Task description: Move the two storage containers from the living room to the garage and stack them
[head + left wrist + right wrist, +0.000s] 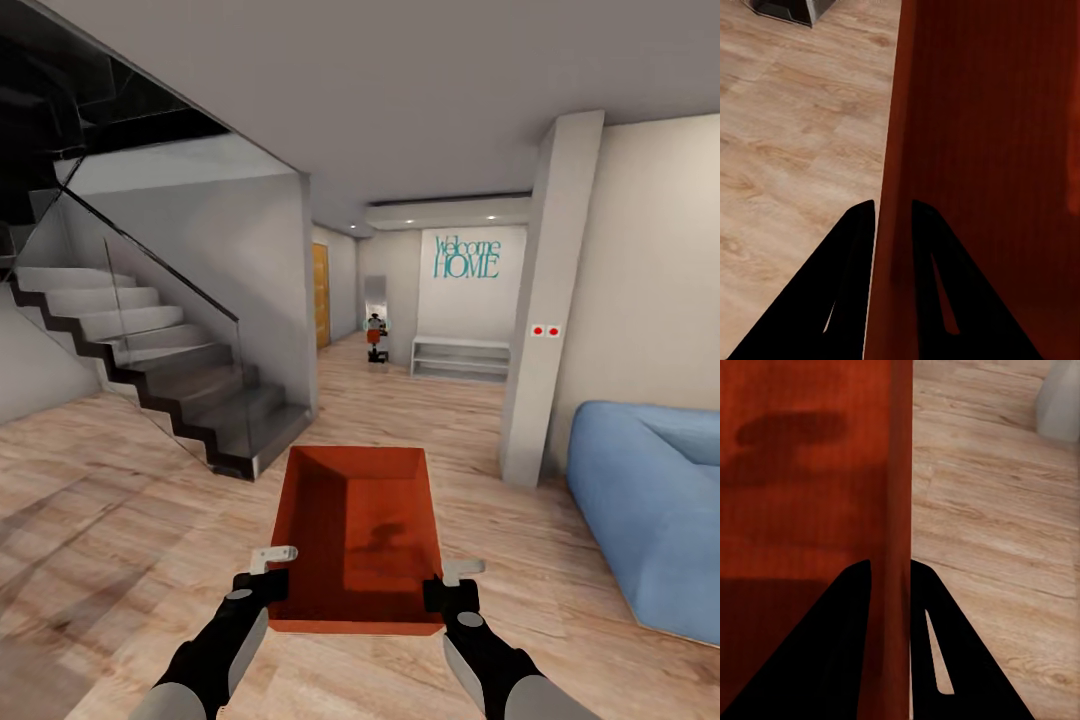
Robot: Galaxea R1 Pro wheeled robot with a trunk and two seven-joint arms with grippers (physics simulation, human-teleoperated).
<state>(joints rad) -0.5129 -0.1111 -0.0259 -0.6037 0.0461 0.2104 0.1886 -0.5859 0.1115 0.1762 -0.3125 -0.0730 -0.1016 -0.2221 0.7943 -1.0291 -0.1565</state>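
Carrying one bin, both arms engaged, wood-floor room.
Left gripper (262, 575) pinches the left wall of the storage container (355, 530); right gripper (450, 583) pinches the right wall. Bin is held level between them, long axis pointing ahead toward the hallway (345, 300); both arms equally near.

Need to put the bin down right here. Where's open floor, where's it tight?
Open wood floor between the staircase and the storage container, and ahead toward the white bench. Tight on the right: blue sofa and pillar. Left gripper and right gripper clamp its side walls.
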